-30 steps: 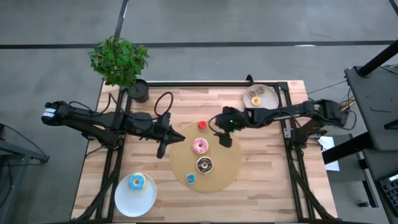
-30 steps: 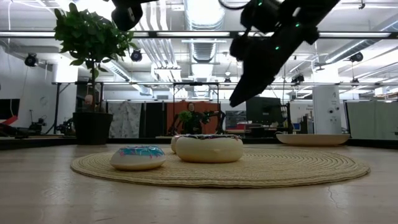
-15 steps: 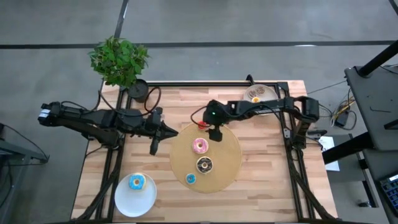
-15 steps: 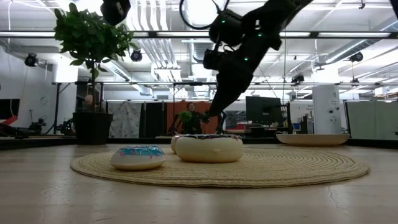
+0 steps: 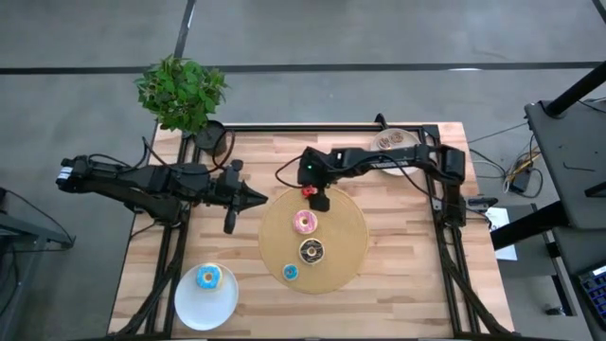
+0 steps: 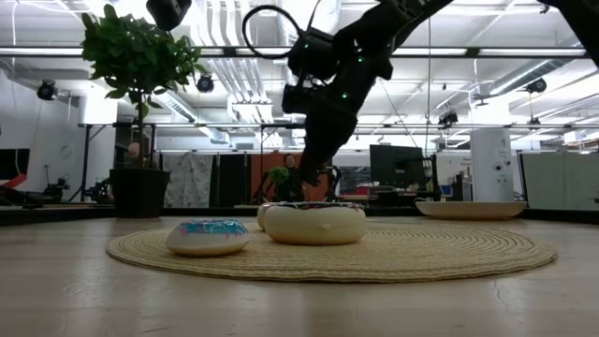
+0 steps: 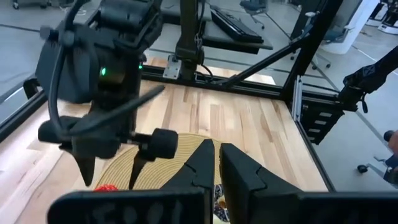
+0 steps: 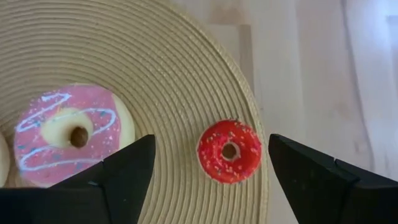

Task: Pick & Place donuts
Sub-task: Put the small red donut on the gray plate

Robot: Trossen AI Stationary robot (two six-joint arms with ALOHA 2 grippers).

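right wrist view: red donut [image 8: 229,152] sits centred between the spread fingers, at the woven mat's [image 8: 155,56] edge
right gripper [image 5: 319,201]: fingers wide apart, holding nothing, above the mat's far rim
left gripper [image 5: 258,198]: clenched, empty, just off the mat's left side
red donut handling: looks small, light, rigid, glossy, likely slippery
grip spot: pinch across the outer ring
pink donut [image 5: 304,223]: mat centre, near the red one

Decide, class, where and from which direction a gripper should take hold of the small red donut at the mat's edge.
Grip the red donut across its outer rim, coming straight down from above. It lies flat on the woven mat, hole up, clear of the pink donut. The open right gripper already straddles it.
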